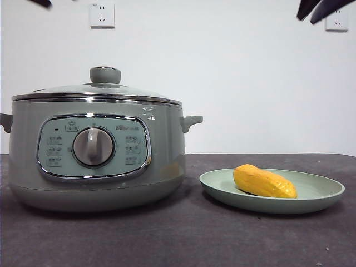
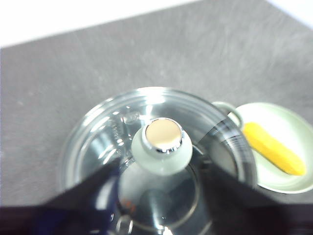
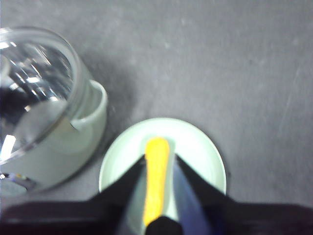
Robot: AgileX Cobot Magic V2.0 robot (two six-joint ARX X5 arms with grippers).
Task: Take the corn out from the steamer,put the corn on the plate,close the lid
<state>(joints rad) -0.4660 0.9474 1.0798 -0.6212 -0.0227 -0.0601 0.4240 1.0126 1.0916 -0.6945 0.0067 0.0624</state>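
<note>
The lid [image 1: 67,90] sits shut on the steamer [image 1: 161,150] at the left of the table, its pale green knob [image 1: 105,74] on top. To the right, the corn [image 1: 264,182] lies on the plate [image 1: 317,192]. My left gripper [image 2: 161,166] hangs open high above the lid [image 2: 98,137], one jaw on each side of the knob [image 2: 163,144], touching nothing. High over the plate [image 3: 200,152], my right gripper [image 3: 160,159] is open and lined up with the corn [image 3: 157,171] well below it. In the front view only dark tips show, at the top right [image 1: 317,8] and top left [image 1: 41,3].
The steamer's side handle [image 1: 191,120] sticks out toward the plate, with a small gap between pot and dish. Dark grey tabletop [image 1: 183,233] stretches in front of both. Two wall outlets [image 1: 102,15] are on the white wall behind.
</note>
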